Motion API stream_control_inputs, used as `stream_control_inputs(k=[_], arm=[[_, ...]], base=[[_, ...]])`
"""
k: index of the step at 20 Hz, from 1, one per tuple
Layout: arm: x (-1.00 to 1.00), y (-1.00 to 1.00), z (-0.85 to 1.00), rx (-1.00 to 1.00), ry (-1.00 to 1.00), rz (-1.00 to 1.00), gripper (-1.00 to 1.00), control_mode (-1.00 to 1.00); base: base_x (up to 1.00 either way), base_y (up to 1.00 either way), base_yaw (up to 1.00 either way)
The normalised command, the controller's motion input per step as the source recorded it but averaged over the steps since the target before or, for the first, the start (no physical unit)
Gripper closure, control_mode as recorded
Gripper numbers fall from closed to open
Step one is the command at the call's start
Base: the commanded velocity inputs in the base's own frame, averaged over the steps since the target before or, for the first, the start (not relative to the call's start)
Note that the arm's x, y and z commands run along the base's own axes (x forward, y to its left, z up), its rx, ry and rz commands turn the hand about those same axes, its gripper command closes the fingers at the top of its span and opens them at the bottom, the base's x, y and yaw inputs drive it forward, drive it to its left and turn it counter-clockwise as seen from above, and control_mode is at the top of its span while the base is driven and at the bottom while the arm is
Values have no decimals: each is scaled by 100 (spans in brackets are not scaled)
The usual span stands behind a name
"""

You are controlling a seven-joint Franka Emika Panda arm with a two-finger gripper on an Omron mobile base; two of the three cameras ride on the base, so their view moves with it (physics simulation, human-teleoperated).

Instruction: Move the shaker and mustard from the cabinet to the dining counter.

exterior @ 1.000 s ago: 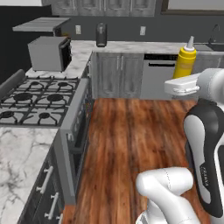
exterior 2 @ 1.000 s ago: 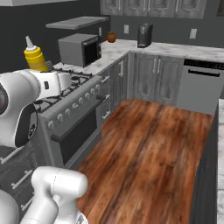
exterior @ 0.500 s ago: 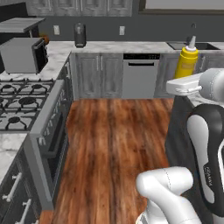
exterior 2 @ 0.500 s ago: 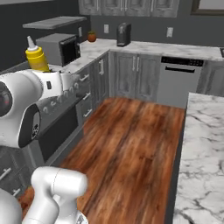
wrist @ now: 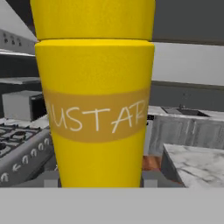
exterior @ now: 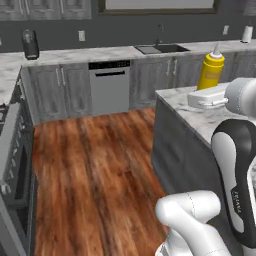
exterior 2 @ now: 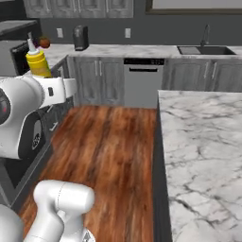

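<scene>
I carry the mustard [wrist: 94, 96] upright in my gripper [wrist: 99, 181], its yellow body pinched between my fingers, the jaws closed only as far as the bottle's width allows. The bottle rides above my white hand, nozzle up, in the air and not on any surface. Just beyond it lies the dining counter [exterior 2: 203, 142], its marble top beside me, so I judge this carry nearly done: setting the bottle down is left. The shaker I can't see here; it is probably still to fetch.
</scene>
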Motion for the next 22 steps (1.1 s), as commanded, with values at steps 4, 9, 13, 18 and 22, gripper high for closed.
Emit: stream_control_inputs(k=[4,9,13,18,22], arm=[[0,0,0,0,0,0,100,100],[0,0,0,0,0,0,100,100],[0,0,0,0,0,0,100,100],[0,0,0,0,0,0,100,100],[0,0,0,0,0,0,100,100]], base=[[0,0,-53],[0,-2,-51],[-3,-2,-51],[-1,-1,-51],[0,0,-48]])
